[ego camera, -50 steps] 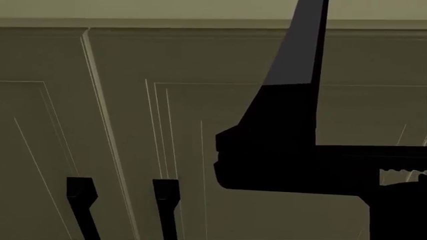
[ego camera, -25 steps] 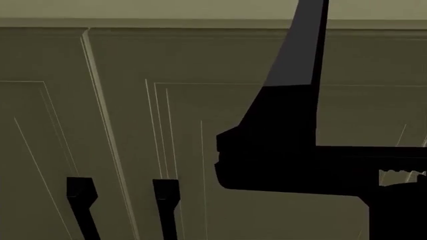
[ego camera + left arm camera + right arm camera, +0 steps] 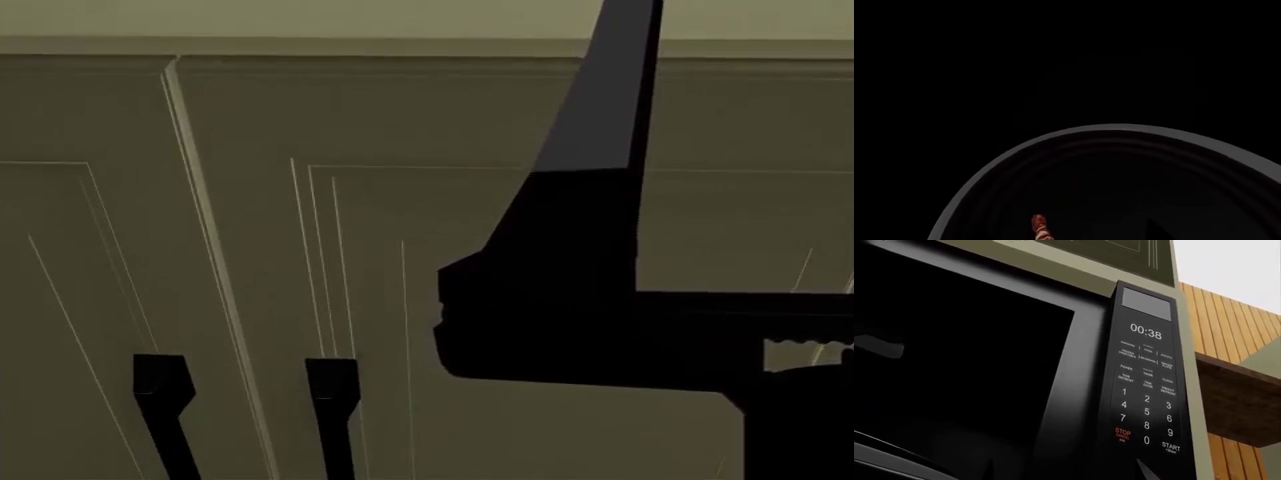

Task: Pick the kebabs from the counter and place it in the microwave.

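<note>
Inside the dark microwave cavity (image 3: 954,365), we are looking over the round turntable tray (image 3: 1121,129), where a red-and-pale tip of the kebabs (image 3: 1039,225) is showing at the frame's edge. The risk we are judging: the skewer could drop off the tray's rim or catch on the cavity wall if let go off-centre. The kebabs are lying close under the left wrist camera, but only the tips of both grippers' jaws are visible, so we cannot tell whether either is gripping.

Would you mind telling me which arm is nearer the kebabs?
Left. Its wrist camera shows the kebabs close by on a round tray; the right wrist view shows the microwave's keypad and open cavity.
</note>
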`<state>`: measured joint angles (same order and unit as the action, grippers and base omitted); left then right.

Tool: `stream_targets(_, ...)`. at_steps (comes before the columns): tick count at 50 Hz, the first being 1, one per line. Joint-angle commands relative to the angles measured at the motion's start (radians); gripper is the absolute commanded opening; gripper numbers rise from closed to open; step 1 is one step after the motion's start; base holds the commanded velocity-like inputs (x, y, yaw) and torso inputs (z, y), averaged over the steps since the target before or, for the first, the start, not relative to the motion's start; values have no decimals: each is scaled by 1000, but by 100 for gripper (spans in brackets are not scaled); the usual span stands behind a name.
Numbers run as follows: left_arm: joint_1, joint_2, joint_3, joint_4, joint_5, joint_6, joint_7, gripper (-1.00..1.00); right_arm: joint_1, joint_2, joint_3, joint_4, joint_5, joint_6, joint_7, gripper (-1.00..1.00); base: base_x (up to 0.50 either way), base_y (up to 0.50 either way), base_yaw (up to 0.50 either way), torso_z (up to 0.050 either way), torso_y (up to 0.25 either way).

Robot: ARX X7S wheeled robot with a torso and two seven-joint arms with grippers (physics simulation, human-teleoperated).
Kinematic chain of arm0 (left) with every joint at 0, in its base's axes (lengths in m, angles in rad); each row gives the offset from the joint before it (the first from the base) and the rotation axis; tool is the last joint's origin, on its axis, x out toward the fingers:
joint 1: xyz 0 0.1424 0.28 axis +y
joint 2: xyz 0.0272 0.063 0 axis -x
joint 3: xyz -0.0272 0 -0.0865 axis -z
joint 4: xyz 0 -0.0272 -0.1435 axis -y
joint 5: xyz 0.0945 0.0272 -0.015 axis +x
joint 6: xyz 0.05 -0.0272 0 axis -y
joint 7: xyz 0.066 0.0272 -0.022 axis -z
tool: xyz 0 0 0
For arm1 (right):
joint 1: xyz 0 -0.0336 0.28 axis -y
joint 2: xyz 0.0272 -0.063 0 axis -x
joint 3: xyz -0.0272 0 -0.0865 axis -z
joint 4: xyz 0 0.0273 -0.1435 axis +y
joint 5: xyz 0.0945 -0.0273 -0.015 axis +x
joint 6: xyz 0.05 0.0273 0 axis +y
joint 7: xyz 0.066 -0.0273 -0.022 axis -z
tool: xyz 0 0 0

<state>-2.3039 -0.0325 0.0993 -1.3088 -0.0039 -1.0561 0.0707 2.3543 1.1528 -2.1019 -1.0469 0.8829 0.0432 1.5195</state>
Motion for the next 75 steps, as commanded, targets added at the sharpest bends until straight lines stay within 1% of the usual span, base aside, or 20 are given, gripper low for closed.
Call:
stream_targets(1,-47,3,-6,0,-1,9,9,100,0,7,10,0,2,-1,-8,100,0,0,0,0,0)
stream_targets(4,-47,4,1,0,4,39,15,100,0,9,6,0,-3,-4,-7,100,0,0,0,0,0)
stream_targets(6,-49,7,16,0,8,65,54,100,0,10,2,0,-7,-6,-7,100,0,0,0,0,0)
stream_targets(11,-51,14,36,0,28,136,83,100,0,10,-6,0,-14,-12,-3,100,0,0,0,0,0)
stream_targets(18,-52,19,41,1,37,168,131,100,1,11,-13,0,-20,-16,0,100,0,0,0,0,0)
stream_targets(21,-52,14,20,4,59,172,124,100,0,8,-13,0,-21,-17,2,100,0,0,0,0,0)
stream_targets(28,-52,9,-42,121,104,88,182,100,1,1,-13,0,-22,-21,9,100,0,0,0,0,0)
stream_targets(32,-52,16,-50,146,123,74,197,100,1,7,2,0,-13,-15,-1,100,0,0,0,0,0)
stream_targets(38,-52,29,-46,187,125,46,215,100,1,14,4,0,-17,-19,-7,100,0,0,0,0,0)
stream_targets(44,-52,31,3,219,59,17,203,100,1,26,6,0,-19,-20,-15,100,0,0,0,0,0)
stream_targets(48,-52,31,17,300,37,-42,220,100,1,21,1,0,-23,-25,-11,100,0,0,0,0,0)
stream_targets(55,-52,31,-5,366,59,-74,224,100,1,15,9,0,-17,-24,-10,100,0,0,0,0,0)
stream_targets(67,-52,32,2,544,21,-176,215,100,1,28,30,0,-13,-23,-25,100,0,0,0,0,0)
stream_targets(75,-52,32,-9,646,25,-228,215,100,1,22,36,0,-11,-22,-24,100,0,0,0,0,0)
